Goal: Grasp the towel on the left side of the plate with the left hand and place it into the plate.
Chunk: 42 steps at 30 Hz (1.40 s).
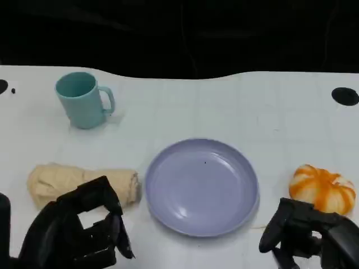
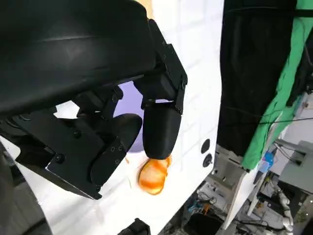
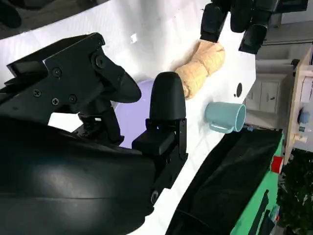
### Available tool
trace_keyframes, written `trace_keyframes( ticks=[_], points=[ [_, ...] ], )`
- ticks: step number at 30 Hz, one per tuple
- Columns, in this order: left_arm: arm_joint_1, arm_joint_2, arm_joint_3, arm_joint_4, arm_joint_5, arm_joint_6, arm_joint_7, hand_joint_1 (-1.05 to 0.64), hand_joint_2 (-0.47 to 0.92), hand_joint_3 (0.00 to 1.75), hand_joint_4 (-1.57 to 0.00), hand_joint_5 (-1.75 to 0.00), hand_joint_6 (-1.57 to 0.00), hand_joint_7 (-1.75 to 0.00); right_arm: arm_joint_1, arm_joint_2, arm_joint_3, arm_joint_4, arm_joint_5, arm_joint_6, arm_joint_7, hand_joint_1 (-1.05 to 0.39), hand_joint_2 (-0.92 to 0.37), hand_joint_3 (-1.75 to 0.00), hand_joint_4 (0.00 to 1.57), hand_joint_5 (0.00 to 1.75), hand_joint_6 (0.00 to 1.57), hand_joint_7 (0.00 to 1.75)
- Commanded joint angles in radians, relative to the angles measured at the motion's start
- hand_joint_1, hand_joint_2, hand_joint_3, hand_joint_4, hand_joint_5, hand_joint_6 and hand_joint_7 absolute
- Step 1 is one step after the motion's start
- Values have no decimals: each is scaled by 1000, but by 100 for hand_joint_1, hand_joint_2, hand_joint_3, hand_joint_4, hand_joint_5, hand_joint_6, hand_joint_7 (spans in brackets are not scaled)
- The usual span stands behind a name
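we see the lavender plate (image 1: 202,186) in the middle of the white table (image 1: 269,117), and there is nothing in it. the towel (image 1: 61,180) is rolled, beige, and lies on the table just beside the left rim of the plate, not inside it. our left hand (image 1: 78,230) is near the front edge of the table, in front of the towel and partly covering its near side; the fingers are closed together and they hold nothing, and we cannot tell if they touch the cloth. our right hand (image 1: 308,232) is at the lower right, released, fingers loosely bent and holding nothing. just behind it sits an orange and white pumpkin (image 1: 322,189), to the right of the plate. a teal mug (image 1: 84,101) stands upright at the far left, well apart from the plate; what is inside it we cannot tell.
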Motion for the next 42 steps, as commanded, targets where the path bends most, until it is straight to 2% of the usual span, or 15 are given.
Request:
trace_keyframes(
  ticks=[1,5,8,10,15,19,24,28,32,36,42],
  points=[
    [19,-8,-20,9,59,-88,-8,-11,49,128,-74,-173,-71,-147,-2,-8,-8,-1,5,-3,0,-4,-60,-109,72,175,63,144],
    [31,-8,-54,28,170,-212,-5,-15,46,123,-70,-161,-67,-126,-6,-5,-4,4,-1,0,-5,-4,-59,-109,72,175,63,145],
    [31,-8,-68,64,245,-325,-24,-24,59,92,-62,-149,-59,-107,-11,-7,-1,3,-7,8,-8,-4,-59,-110,72,175,63,145],
    [28,-1,-74,83,289,-376,-25,-27,65,79,-58,-139,-54,-97,-13,-6,-1,2,-5,12,-9,-4,-59,-109,72,175,63,144],
    [28,19,-87,136,401,-536,-44,-26,80,42,-46,-95,-47,-49,-17,-8,0,10,-4,1,-7,-4,-59,-110,72,175,63,145],
    [28,17,-84,153,425,-599,-57,-31,88,19,-29,-83,-43,-24,-19,-6,5,7,-7,8,-9,-4,-59,-110,72,175,63,144],
    [19,32,-82,175,544,-689,-27,-39,89,7,-12,-76,-34,-11,-21,-5,14,0,-15,15,-14,-4,-58,-110,72,175,63,145],
    [9,67,-88,162,694,-698,-5,-42,89,2,-6,-66,-28,-5,-22,-4,15,-3,-14,16,-14,-4,-58,-110,72,175,63,145],
    [-15,114,-104,122,842,-663,-16,-40,87,0,-1,-69,-25,-3,-21,-2,15,-7,-11,24,-14,-6,-58,-110,72,175,64,145],
    [-51,155,-133,88,999,-580,-36,-40,87,0,0,-63,-26,-3,-23,-2,15,-7,-7,29,-11,-4,-59,-110,72,175,64,145],
    [-137,229,-192,128,1204,-515,-83,-40,84,0,0,-59,-28,-3,-20,-5,13,-7,-9,25,-9,-5,-59,-108,72,175,63,144]
  ],
)
